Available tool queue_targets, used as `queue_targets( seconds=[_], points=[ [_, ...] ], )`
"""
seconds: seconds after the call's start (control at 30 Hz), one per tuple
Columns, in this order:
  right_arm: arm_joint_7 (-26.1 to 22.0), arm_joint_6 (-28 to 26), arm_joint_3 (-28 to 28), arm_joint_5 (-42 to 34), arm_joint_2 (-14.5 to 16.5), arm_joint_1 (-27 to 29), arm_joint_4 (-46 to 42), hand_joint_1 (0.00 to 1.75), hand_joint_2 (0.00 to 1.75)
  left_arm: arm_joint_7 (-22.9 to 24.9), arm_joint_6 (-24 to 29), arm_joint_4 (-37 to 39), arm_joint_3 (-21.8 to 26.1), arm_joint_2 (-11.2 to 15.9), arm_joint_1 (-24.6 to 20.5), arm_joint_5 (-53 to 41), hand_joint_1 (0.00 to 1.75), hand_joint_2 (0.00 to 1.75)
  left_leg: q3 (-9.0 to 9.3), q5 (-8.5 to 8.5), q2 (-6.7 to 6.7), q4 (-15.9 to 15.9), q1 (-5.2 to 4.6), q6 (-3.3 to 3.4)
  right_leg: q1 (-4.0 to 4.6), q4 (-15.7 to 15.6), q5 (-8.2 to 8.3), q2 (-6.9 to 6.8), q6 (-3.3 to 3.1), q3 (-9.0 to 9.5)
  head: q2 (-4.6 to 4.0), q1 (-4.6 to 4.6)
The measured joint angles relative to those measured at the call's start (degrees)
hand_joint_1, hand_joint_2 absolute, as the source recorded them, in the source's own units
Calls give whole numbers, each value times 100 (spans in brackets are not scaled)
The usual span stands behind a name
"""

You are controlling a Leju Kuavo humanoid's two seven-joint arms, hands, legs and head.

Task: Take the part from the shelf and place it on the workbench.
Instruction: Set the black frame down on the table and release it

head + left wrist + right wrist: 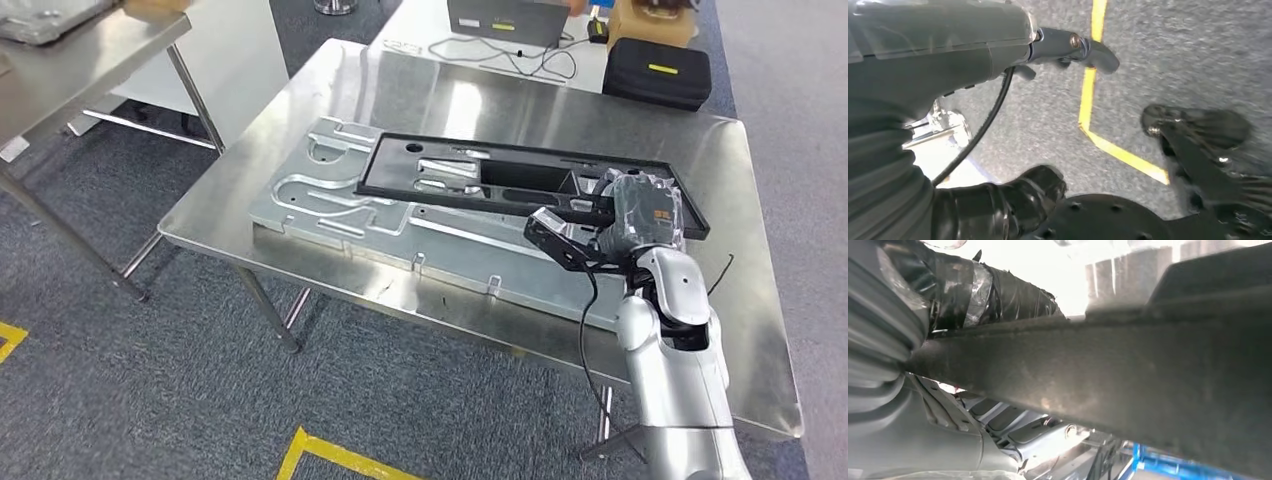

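Placing step: the part is over the workbench, not let go yet.

Head view: right hand grips the near-right end of the black frame part, which sits over the silver fixture plate on the steel workbench. Can't tell if it's fully seated.
Left wrist view: left hand hangs over grey floor, holding nothing; can't tell how its fingers sit.
Right wrist view: fingers clamped round the part's bar.
Next, I'd guess: lower it flat, then let go.
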Motion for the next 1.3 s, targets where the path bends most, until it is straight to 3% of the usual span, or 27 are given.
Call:
queue_targets(
  seconds=[0.03,0.13,0.2,0.27,0.3,0.33,0.37,0.43,0.5,0.6,0.67,0.77,0.83,0.87,0.93,1.0,1.07,1.17,1.3],
  points=[
    [1,-2,1,-1,0,-4,9,175,175,1,-1,7,1,-5,-11,0,0,175,46,2,3,-9,-1,-36,18,-63,-7,-2,-30,30,0,-3],
    [8,-7,3,-4,5,-7,18,175,175,1,-1,6,1,17,-17,0,0,175,62,21,9,132,-14,-118,-42,-237,-27,3,-109,264,0,-9],
    [8,-13,2,-17,9,-11,37,175,175,1,-2,8,2,29,-21,0,0,175,-261,-90,8,712,14,-161,-80,-302,-79,1,-147,411,0,-25],
    [3,-19,2,-41,11,0,82,175,175,1,-4,9,3,30,-20,0,0,175,-750,-365,10,1375,68,-228,-93,-309,-172,3,-153,508,0,-37],
    [0,-21,2,-55,13,18,110,175,175,1,-5,9,4,31,-17,0,0,175,-922,-473,11,1524,96,-264,-100,-307,-227,9,-139,567,0,-38],
    [-4,-24,3,-71,14,38,141,175,175,2,-5,9,5,32,-12,0,0,175,-1009,-475,12,1496,121,-297,-113,-303,-284,17,-118,635,0,-37],
    [-7,-27,3,-86,15,54,171,175,175,2,-5,9,7,33,-4,0,0,175,-1009,-332,13,1278,144,-326,-130,-293,-350,25,-91,713,0,-38],
    [-10,-44,3,-110,16,72,230,175,175,2,-5,9,11,36,25,0,0,175,-879,249,17,565,180,-361,-157,-249,-492,36,-18,855,0,-40],
    [-15,-67,1,-131,17,76,294,175,175,1,-5,10,17,37,42,0,0,175,-800,583,21,132,179,-324,-153,-204,-613,47,73,911,0,-46],
    [-21,-81,-4,-143,20,95,363,175,175,1,-7,11,24,36,32,0,0,175,-736,578,16,96,169,-194,-148,-132,-691,51,175,928,0,-48],
    [-25,-85,-8,-148,22,95,386,175,175,2,-7,11,28,36,24,0,0,175,-647,539,13,75,175,-128,-172,130,-738,33,213,825,0,-47],
    [-26,-89,-17,-157,21,92,426,175,175,1,-5,11,34,40,13,0,0,175,-528,439,8,64,167,-57,-181,1137,-1068,18,262,196,0,-46],
    [-23,-88,-20,-158,21,118,461,175,175,0,-5,11,37,45,15,0,0,175,-430,352,2,64,153,-44,-180,1497,-1182,17,263,-171,0,-46],
    [-22,-87,-21,-158,21,129,477,175,175,1,-5,11,39,46,18,0,0,175,-364,308,-1,64,145,-45,-174,1399,-1066,17,246,-220,0,-46],
    [-25,-87,-30,-166,22,134,507,175,175,2,-5,12,43,39,23,0,0,175,-227,214,-2,59,136,-60,-136,725,-500,14,163,-83,0,-45],
    [-33,-91,-55,-193,22,125,550,175,175,-5,-5,16,49,23,10,9,0,175,-154,137,-8,54,129,-104,-67,127,-126,6,61,66,0,-44],
    [-49,-99,-79,-224,25,132,609,175,175,-19,-7,20,60,15,-5,25,0,175,-129,115,-13,55,116,-152,-43,-62,-77,7,30,123,0,-35],
    [-81,-127,-117,-281,39,156,731,175,175,-30,-7,20,80,26,-2,33,0,175,-81,105,-5,0,98,-128,-77,-132,-17,35,102,190,0,-40],
    [-98,-156,-215,-349,67,159,972,175,175,-68,-25,20,92,34,-12,34,0,175,-8,79,0,-115,98,-135,-71,-134,-59,41,69,200,0,-44]
  ],
)
